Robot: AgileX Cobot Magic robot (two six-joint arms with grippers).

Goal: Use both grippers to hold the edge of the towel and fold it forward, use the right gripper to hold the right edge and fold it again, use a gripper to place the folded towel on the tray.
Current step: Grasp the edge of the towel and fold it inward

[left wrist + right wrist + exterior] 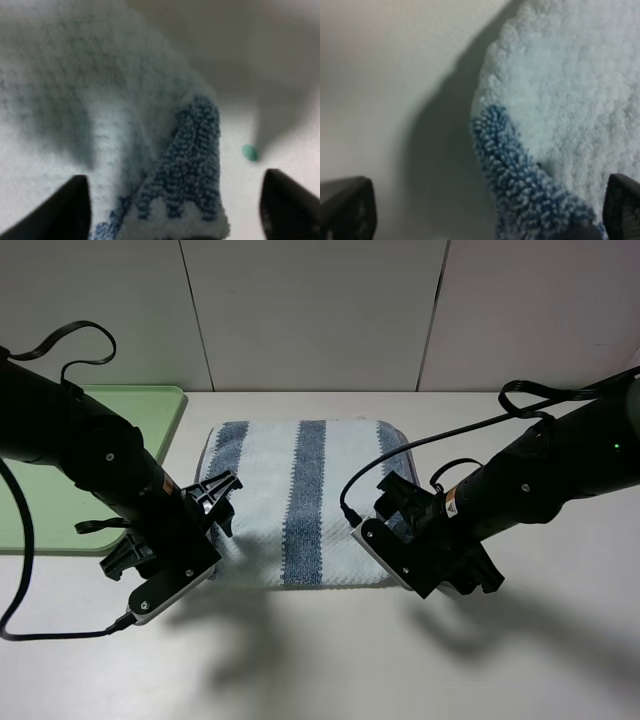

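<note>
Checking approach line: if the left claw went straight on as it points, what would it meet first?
The towel: its blue-striped corner sits dead ahead, between the open jaws of the left claw. Depth unclear.

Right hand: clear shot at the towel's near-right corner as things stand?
Probably yes: the right hand hangs open at the blue near corner of the towel, with nothing in between.

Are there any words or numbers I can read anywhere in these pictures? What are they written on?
No text can be read here.
Orange label on the left arm: too small to read.
Second orange label on the right arm: too small to read.
Towel and tray: no writing shows.
</note>
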